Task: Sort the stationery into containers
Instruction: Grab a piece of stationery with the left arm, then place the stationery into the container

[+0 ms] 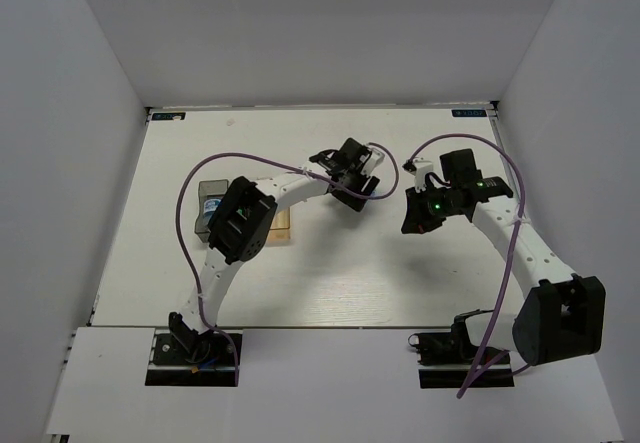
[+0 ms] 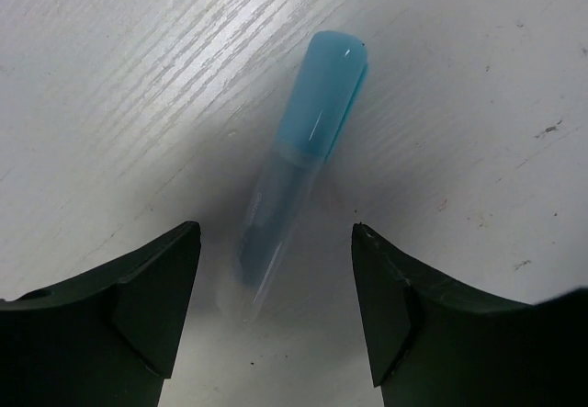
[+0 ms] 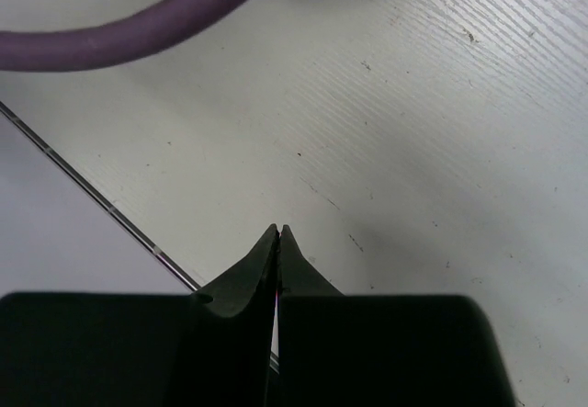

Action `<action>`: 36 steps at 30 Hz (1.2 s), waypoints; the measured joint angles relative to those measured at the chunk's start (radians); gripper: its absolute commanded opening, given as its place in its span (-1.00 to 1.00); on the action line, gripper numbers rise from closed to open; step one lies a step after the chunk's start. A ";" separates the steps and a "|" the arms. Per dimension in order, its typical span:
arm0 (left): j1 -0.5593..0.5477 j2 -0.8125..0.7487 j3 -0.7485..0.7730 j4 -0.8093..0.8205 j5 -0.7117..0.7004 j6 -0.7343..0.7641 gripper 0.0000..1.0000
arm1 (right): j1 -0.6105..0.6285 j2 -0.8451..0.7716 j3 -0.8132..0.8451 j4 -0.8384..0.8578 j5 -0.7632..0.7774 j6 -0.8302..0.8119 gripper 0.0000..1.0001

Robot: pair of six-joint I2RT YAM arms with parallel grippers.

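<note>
White table [image 2: 110, 76] bears a pale blue stick [image 2: 317, 113], its near end untouched between jaws of the released left gripper [image 2: 275, 231]; right gripper [image 3: 278, 231] clenched.

Between the left gripper's [image 2: 276, 242] matt, dark plastic fingers [image 2: 152, 297], the pale blue stick [image 2: 317, 122] is gleaming: a glossy, smooth plastic cap over a translucent barrel. Beneath it the table [image 2: 110, 76] is showing a matt white, finely grained, faintly scuffed surface. Above the right gripper's [image 3: 277, 234] matt black tips, a purple cable [image 3: 138, 26] is looking smooth and rubbery.
</note>
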 measured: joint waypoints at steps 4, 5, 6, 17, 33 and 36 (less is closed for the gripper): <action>-0.005 0.000 0.000 0.003 -0.009 0.007 0.25 | -0.003 0.003 0.000 0.000 -0.007 -0.009 -1.00; -0.009 0.000 0.000 0.002 -0.021 0.009 0.14 | -0.003 0.004 0.000 0.000 -0.007 -0.011 -1.00; -0.010 0.000 -0.001 0.001 -0.037 0.015 -0.08 | -0.003 0.006 0.000 0.000 -0.007 -0.011 -1.00; -0.033 0.001 -0.028 0.050 -0.183 0.077 -1.00 | -0.020 0.013 0.000 -0.005 -0.045 -0.016 0.67; 0.070 -0.698 -0.560 0.152 -0.237 -0.087 -1.00 | -0.047 0.077 -0.001 -0.032 -0.138 -0.060 -1.00; 0.135 -0.796 -0.607 0.150 -0.279 -0.133 -1.00 | -0.048 0.087 -0.001 -0.034 -0.146 -0.060 -1.00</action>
